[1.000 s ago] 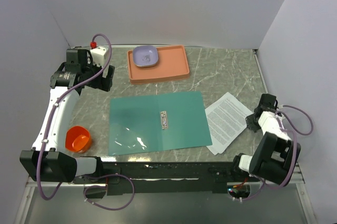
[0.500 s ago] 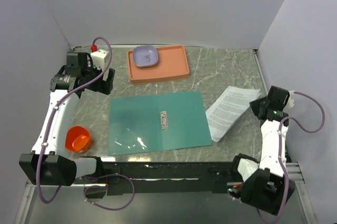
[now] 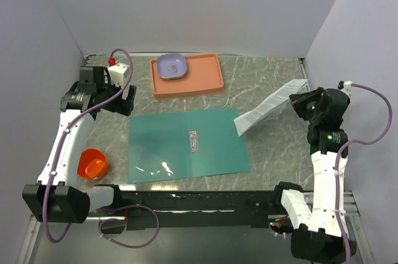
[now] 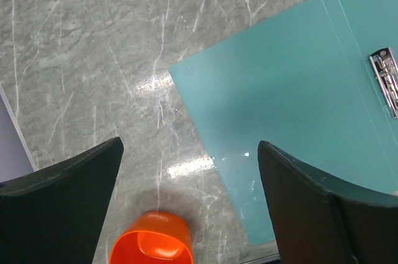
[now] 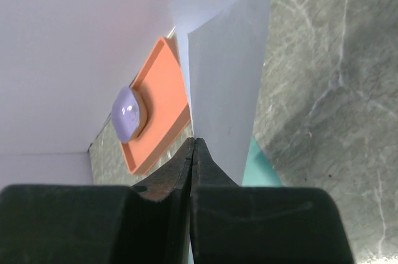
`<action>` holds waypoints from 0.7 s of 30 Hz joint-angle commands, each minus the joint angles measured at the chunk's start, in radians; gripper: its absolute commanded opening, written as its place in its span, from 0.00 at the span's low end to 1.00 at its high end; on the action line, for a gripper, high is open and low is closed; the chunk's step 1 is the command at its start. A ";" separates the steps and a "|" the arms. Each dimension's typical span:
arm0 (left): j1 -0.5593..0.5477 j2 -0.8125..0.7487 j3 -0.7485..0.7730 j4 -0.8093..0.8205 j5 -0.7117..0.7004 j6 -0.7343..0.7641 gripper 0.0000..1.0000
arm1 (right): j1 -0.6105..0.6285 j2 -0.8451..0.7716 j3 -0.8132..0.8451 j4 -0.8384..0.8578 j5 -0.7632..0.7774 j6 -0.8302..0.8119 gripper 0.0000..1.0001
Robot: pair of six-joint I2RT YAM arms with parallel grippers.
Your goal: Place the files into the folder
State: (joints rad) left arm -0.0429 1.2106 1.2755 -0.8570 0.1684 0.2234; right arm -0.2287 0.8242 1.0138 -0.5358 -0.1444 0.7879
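A: Overhead first. Where are the sheets?

B: Your right claw (image 3: 303, 98) is clamping the files (image 3: 267, 110) by one edge and holding them off the counter (image 3: 273, 152). They are sloping down toward the far right corner of the folder (image 3: 161, 140), which is lying open and flat. I cannot tell whether the low edge is touching anything. I judge that you are carrying them across. Aim to be bringing that low edge over the right-hand leaf, short of the metal fastener (image 3: 194, 141). Then be lowering gently, so the paper is laying itself flat rather than buckling.

A: And the left wrist view?

B: Your left claw (image 4: 189, 149) is hanging wide apart and empty over the folder's left edge. The card is looking smooth and slightly glossy, with glare on it. The counter is showing grey, veined stone, and an orange cup (image 4: 152, 239) is sitting just beside the folder. That arm could be pinning the card if it starts sliding.

A: Right wrist?

B: The dark fingers are pressing tight together on the paper's edge. The sheets are looking thin and limp, fanning and curling away from the grip. Beyond them an orange-pink tray (image 5: 158, 121) is carrying a lavender bowl (image 5: 127, 115). Limp paper is likely to flutter, so slow moves are suiting it best.
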 commanded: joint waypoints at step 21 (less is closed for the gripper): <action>0.000 -0.019 -0.048 0.058 0.031 0.011 0.96 | 0.049 -0.001 -0.317 -0.085 -0.132 -0.098 0.00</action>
State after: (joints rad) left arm -0.0429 1.1995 1.2228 -0.8284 0.1692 0.2245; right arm -0.2115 0.8307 0.6991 -0.6186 -0.2684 0.7326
